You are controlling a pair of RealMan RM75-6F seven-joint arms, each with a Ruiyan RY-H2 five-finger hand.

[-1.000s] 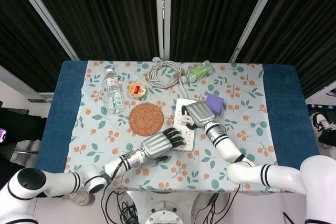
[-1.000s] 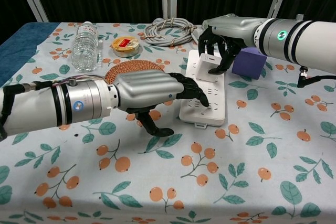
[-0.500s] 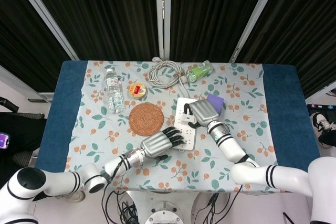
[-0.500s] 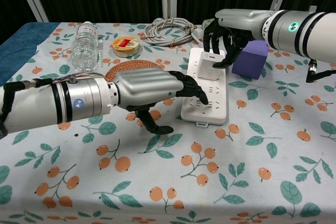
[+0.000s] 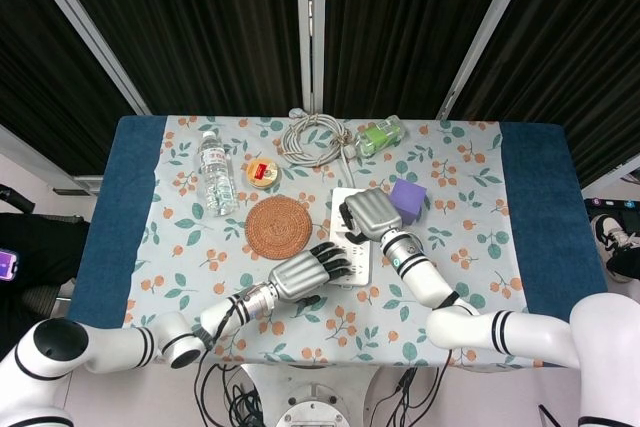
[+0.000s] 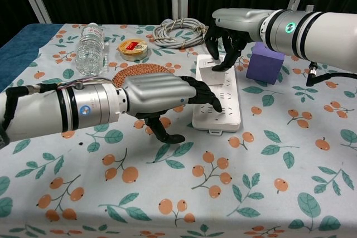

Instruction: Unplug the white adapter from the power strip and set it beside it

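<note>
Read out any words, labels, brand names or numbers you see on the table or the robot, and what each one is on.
No text can be read in either view.
Water bottle: label too blurred to read.
Round tin: red and yellow label, print too small.
Left hand: round blue badge at its wrist, illegible.
Green bottle: no readable print.
Power strip: no readable markings.

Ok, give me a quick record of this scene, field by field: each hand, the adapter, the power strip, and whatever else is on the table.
left hand: fingertips pressing on the power strip's near end
right hand: fingers curled around the white adapter
white adapter: at the strip's far end; whether still plugged in cannot be told
power strip: flat on the floral tablecloth
nearby: purple block, woven coaster, water bottle, coiled cable
</note>
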